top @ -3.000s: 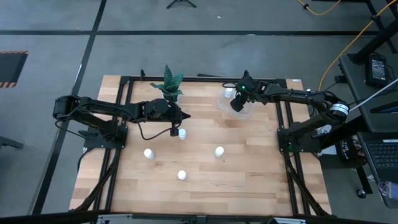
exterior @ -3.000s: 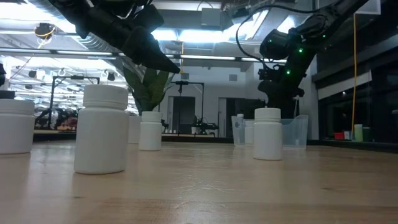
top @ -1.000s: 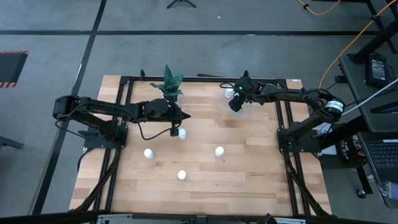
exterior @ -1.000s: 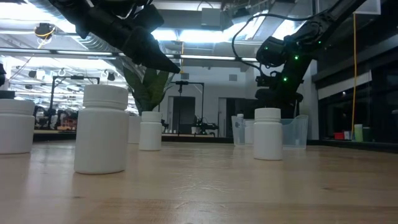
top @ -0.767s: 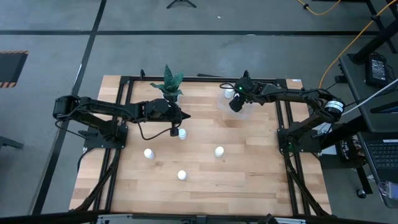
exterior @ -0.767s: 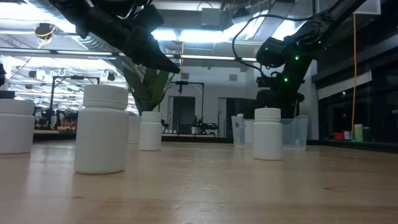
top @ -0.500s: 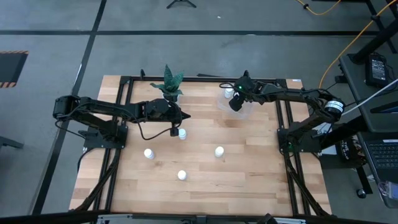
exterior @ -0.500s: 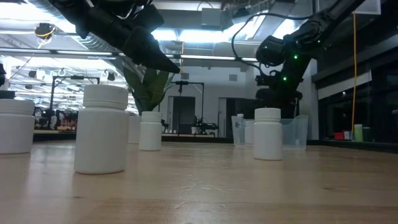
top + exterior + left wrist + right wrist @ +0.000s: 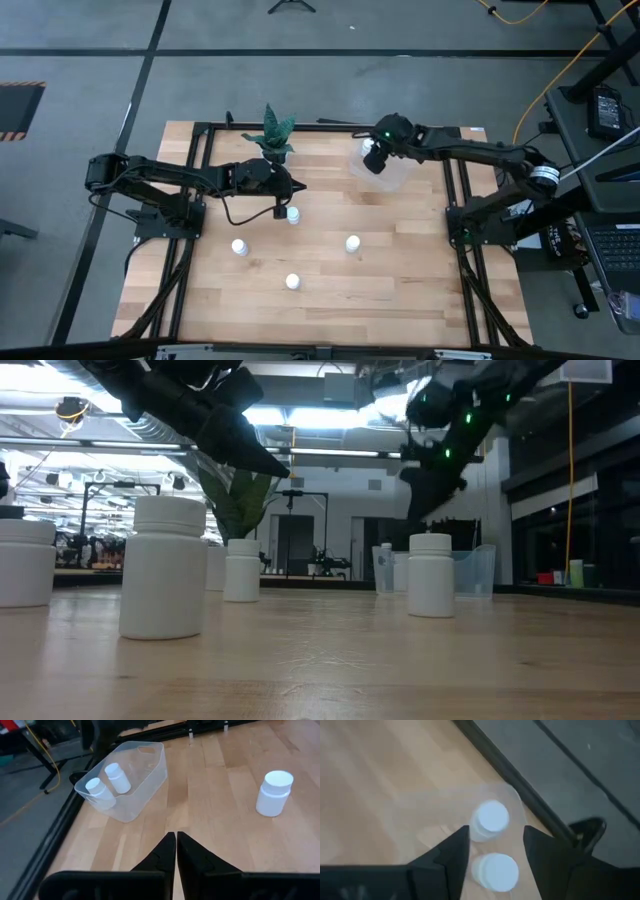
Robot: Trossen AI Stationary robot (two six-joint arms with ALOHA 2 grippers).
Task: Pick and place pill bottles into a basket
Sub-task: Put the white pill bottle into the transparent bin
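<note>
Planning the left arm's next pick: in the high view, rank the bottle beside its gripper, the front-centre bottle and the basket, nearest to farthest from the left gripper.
1. Bottle beside the left gripper.
2. Basket, back right of centre.
3. Front-centre bottle, toward the table's front.

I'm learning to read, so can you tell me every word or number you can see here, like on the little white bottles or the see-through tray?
There is no text to read in these pictures.
The pill bottles are plain white, with no label showing.
The basket is clear plastic, with no print.
The wooden table has no writing either.
</note>
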